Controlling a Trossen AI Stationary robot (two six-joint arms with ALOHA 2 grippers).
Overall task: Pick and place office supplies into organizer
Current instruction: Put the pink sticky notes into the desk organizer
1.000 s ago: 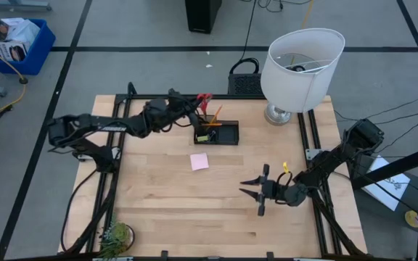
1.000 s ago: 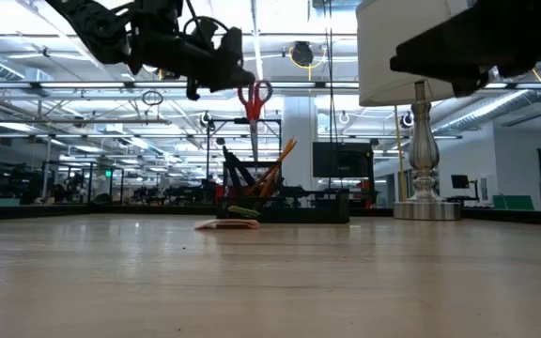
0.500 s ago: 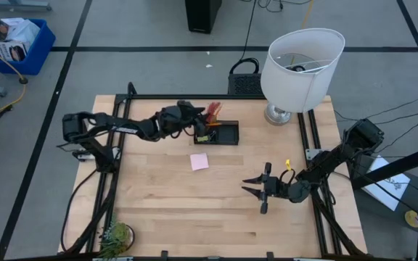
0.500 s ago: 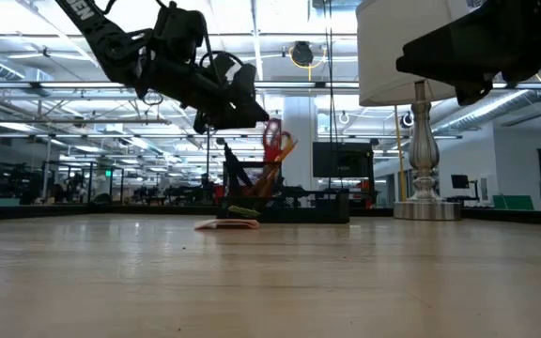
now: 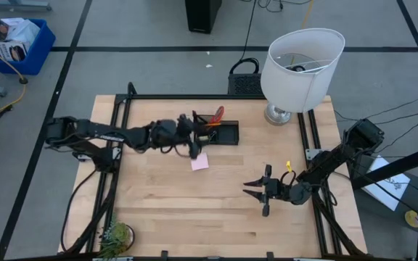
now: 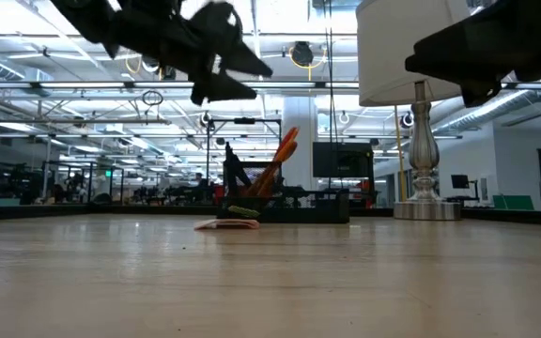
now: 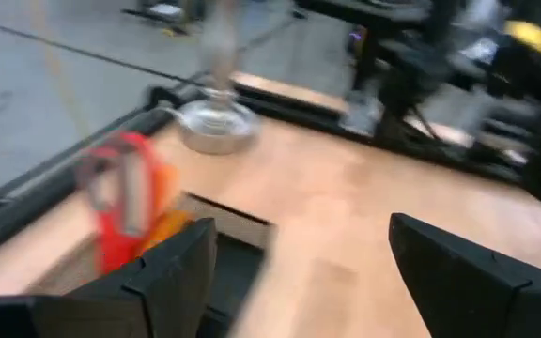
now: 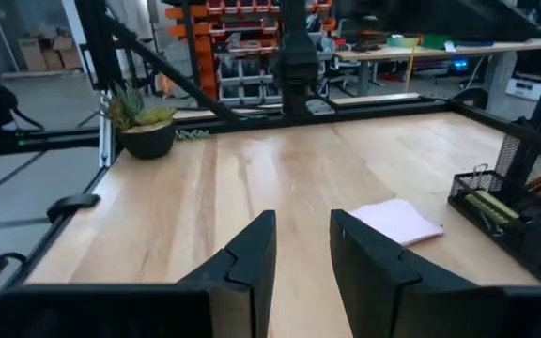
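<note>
The black organizer (image 5: 223, 134) stands at the table's far middle. The red-handled scissors (image 5: 216, 114) stand in its cup section, handles up, leaning among orange pencils (image 6: 275, 174). My left gripper (image 5: 196, 143) hangs wide open above the table, between the organizer and the pink sticky-note pad (image 5: 199, 161), with nothing between its fingers (image 7: 172, 272). The pad lies flat on the wood. My right gripper (image 5: 247, 187) hovers over the table's near right, pointing toward the pad (image 8: 397, 222), open and holding nothing.
A big white lamp (image 5: 300, 61) stands at the far right corner. A small green plant (image 5: 115, 235) sits at the near left corner. Bare wood lies between the pad and my right gripper.
My left gripper carried the scissors to the organizer's cup, opened and let them go. They have dropped into the cup and now lean there, handles up. The gripper then drew back toward the near edge and tipped downward. My right arm has kept still.
</note>
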